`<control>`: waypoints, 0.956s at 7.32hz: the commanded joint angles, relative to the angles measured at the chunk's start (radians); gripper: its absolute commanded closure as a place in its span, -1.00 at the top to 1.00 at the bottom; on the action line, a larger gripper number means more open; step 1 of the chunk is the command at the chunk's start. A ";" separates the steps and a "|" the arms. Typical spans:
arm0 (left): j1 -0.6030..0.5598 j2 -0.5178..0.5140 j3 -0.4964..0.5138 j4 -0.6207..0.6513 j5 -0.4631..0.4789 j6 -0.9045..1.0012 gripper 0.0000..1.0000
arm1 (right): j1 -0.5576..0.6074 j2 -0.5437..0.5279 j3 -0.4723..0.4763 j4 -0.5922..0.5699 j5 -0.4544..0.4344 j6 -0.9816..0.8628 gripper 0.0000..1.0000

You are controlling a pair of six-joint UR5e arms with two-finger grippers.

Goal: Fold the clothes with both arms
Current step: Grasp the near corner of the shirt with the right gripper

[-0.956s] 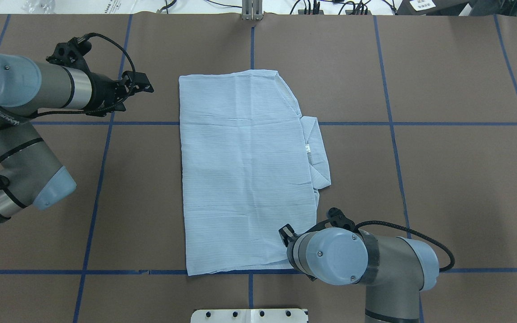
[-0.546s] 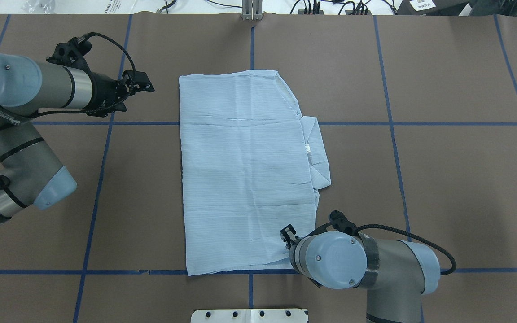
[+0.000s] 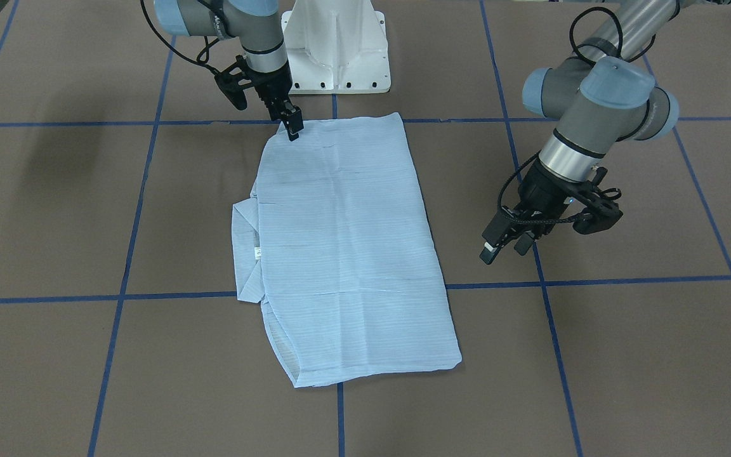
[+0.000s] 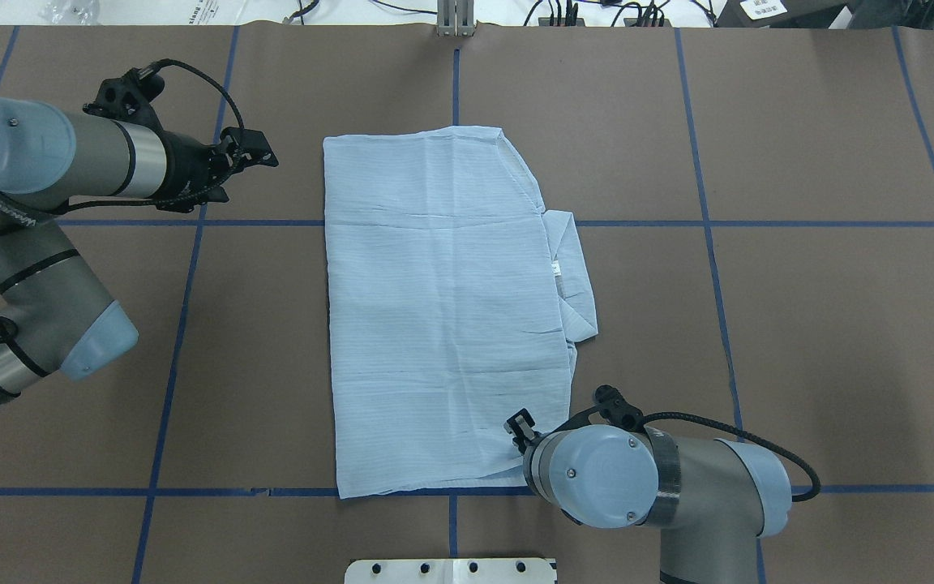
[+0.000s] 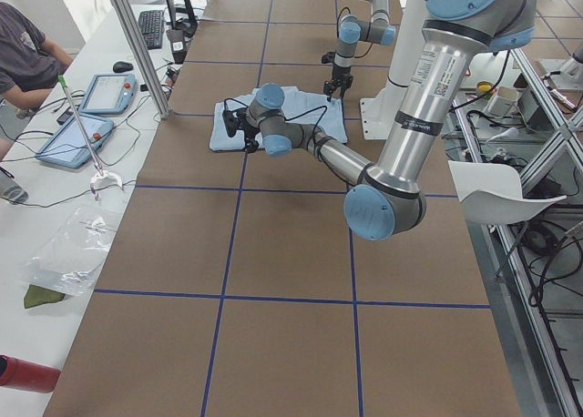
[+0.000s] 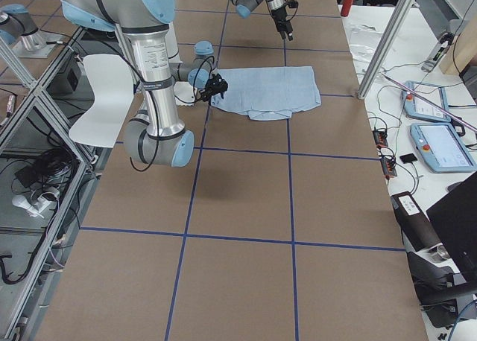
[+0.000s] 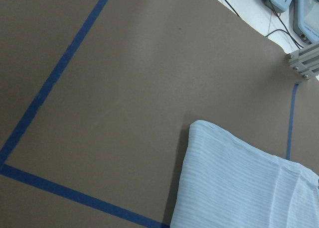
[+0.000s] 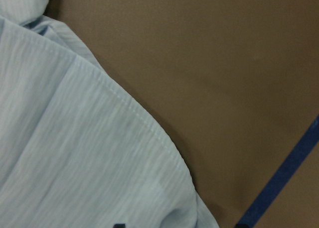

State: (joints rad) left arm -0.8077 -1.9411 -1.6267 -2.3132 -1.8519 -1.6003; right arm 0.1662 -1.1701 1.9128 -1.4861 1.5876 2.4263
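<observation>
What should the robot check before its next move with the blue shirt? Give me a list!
1. Shirt lying flat on the table: ok.
2. Right gripper down at the shirt's corner nearest the robot: ok.
3. Right gripper really pinching the cloth: not ok, the fingertips are open.
4. Left gripper at the shirt: not ok, it hangs open over the table beside it, holding nothing.
5. Collar tucked in: not ok, it pokes out from one long edge.
</observation>
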 commanded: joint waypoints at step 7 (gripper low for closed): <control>0.005 0.002 0.001 0.000 0.010 -0.001 1.00 | -0.010 0.003 -0.018 0.006 -0.011 -0.004 -1.00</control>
State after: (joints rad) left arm -0.8023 -1.9392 -1.6261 -2.3132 -1.8423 -1.6015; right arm 0.1568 -1.1673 1.8957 -1.4833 1.5769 2.4231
